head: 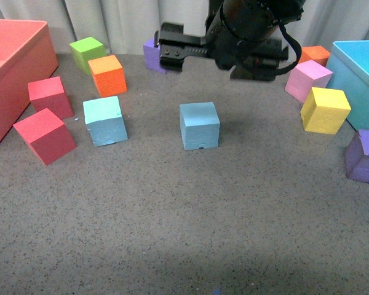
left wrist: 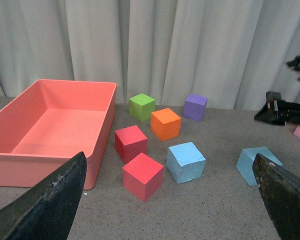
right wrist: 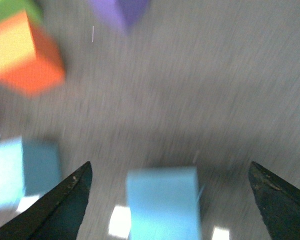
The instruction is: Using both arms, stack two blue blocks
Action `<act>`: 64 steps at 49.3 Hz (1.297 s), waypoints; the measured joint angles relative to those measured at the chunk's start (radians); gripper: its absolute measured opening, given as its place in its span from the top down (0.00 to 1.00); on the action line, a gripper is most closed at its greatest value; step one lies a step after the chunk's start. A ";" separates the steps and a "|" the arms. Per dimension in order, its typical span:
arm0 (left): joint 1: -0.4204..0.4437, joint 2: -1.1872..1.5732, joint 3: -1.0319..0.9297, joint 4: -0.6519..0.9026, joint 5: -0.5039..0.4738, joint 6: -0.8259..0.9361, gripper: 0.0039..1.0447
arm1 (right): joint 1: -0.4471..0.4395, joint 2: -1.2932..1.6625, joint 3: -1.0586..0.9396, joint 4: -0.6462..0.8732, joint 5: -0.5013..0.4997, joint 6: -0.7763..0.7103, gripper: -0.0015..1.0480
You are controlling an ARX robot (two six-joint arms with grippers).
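Two blue blocks rest apart on the grey table, one at centre (head: 199, 125) and one to its left (head: 105, 120). My right arm (head: 246, 31) hangs above and behind the centre block, its gripper (head: 170, 47) open and empty. The blurred right wrist view shows that gripper (right wrist: 170, 197) open, the centre block (right wrist: 162, 202) below the gap and the left block (right wrist: 20, 172) off to one side. My left gripper (left wrist: 170, 210) is open and empty, well short of both blue blocks (left wrist: 186, 162) (left wrist: 255, 164). The left arm is out of the front view.
A salmon bin (head: 12, 67) stands at the left and a turquoise bin (head: 363, 74) at the right. Two red cubes (head: 44, 135), an orange cube (head: 107, 75) and a green cube (head: 88, 53) crowd the left; yellow (head: 325, 109), pink (head: 307, 80) and purple (head: 364, 157) cubes sit at the right.
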 joint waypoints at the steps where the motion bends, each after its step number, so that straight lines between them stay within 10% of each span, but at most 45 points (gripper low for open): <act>1: 0.000 0.000 0.000 0.000 0.000 0.000 0.06 | -0.003 -0.021 -0.073 0.163 0.098 -0.065 0.19; 8: 0.000 0.000 0.000 0.000 -0.003 0.000 0.06 | -0.076 -0.150 -0.579 1.026 0.231 -0.283 0.47; 14: 0.000 0.000 0.000 0.000 -0.002 0.000 0.06 | -0.159 -0.361 -0.832 1.263 0.177 -0.321 0.73; 20: 0.000 0.000 0.000 0.000 -0.001 0.000 0.06 | -0.215 -0.518 -1.019 1.233 0.108 -0.333 0.99; 64: 0.000 0.000 0.000 0.000 -0.002 0.000 0.06 | -0.455 -1.364 -1.452 0.834 -0.130 -0.337 0.99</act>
